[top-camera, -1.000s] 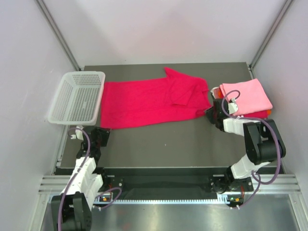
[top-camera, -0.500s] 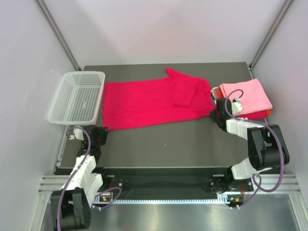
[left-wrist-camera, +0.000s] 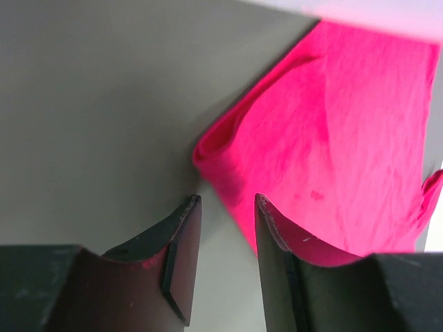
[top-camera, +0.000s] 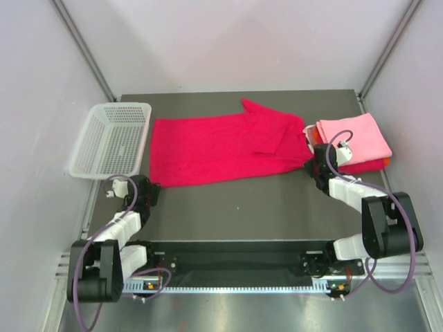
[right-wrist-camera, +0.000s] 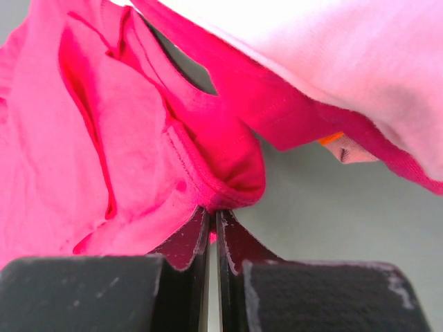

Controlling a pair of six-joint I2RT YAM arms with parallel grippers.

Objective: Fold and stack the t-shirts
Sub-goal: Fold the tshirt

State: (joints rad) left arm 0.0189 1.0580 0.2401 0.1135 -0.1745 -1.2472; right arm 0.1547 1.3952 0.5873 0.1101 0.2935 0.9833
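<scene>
- Right gripper (right-wrist-camera: 212,216): pinched shut on hem of crimson-magenta cloth t-shirt (top-camera: 208,149), spread at frame centre.
- Left gripper (left-wrist-camera: 226,204): half open, empty; shirt corner just ahead.
- Risk: if you lift now, the one-sided pull bunches it.

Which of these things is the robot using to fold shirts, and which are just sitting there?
For the job: crimson t-shirt, spread out; folded pink t-shirt atop the stack; right end effector, pinching the crimson one's edge.
Just lying about: white basket, on the left.
</scene>
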